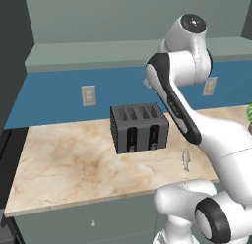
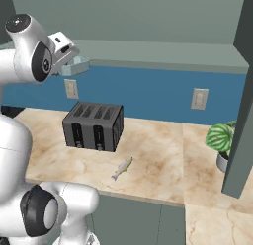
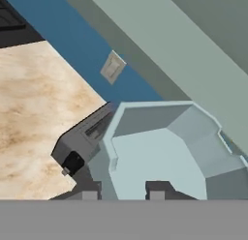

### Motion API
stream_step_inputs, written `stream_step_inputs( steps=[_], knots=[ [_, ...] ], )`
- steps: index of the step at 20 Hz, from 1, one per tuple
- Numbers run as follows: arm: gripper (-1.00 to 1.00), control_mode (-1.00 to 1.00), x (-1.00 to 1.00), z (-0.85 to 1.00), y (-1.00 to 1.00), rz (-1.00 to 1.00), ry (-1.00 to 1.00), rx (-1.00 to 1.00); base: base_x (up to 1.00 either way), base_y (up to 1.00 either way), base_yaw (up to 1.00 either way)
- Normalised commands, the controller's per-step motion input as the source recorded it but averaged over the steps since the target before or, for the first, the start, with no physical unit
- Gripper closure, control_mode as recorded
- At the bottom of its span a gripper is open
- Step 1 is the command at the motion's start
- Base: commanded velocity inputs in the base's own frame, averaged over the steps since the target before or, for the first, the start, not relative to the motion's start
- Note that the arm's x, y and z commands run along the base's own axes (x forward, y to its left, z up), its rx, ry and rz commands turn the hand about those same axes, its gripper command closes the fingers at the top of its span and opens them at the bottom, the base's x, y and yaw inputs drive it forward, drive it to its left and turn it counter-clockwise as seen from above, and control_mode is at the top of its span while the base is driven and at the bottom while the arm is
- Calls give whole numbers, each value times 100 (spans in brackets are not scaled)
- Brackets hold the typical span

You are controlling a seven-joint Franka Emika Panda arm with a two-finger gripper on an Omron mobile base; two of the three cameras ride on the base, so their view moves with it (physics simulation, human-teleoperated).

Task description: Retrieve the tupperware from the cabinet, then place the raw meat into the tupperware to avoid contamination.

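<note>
Pale blue-grey and translucent, the tupperware [image 3: 167,157] sits right at our fingertips in the hand view, its octagonal rim turned toward the camera. Our gripper [image 3: 123,194] has its two dark fingers closed together on the near wall of the container, one tip outside and one inside, so we hold it clamped by the rim. From the right base view we see the tupperware [image 2: 75,66] high up at the end of our hand, level with the underside of the cabinet [image 2: 148,17] and well above the counter [image 2: 158,155].

Directly below it stands the dark grey four-slot toaster [image 2: 94,125], toward the back of the marbled counter. Nearer the front edge, to the right of the toaster and apart from it, lies the raw meat [image 2: 122,168], a slim silvery fish flat on the stone; in the left base view we see the fish [image 1: 185,159] just beside our forearm.

Behind the counter runs a blue backsplash [image 2: 148,93] with pale wall outlets [image 2: 199,99]. At the far right a potted plant [image 2: 222,140] with striped green leaves stands on the counter, partly behind an open cabinet door [image 2: 242,101]. Low base cabinets [image 1: 93,221] with small knobs sit under the counter.
</note>
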Motion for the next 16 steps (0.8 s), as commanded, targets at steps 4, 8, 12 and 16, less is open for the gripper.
stream_step_inputs(
  steps=[4,8,12,16],
  knots=[
    [100,-100,-74,-57,-28,2,4,0,0,0,0],
    [100,-100,-73,-63,-30,1,6,0,0,0,0],
    [100,-100,-64,-69,-31,0,9,-2,0,0,0],
    [100,-100,-42,-62,-47,-1,8,-1,0,0,0]
  ],
)
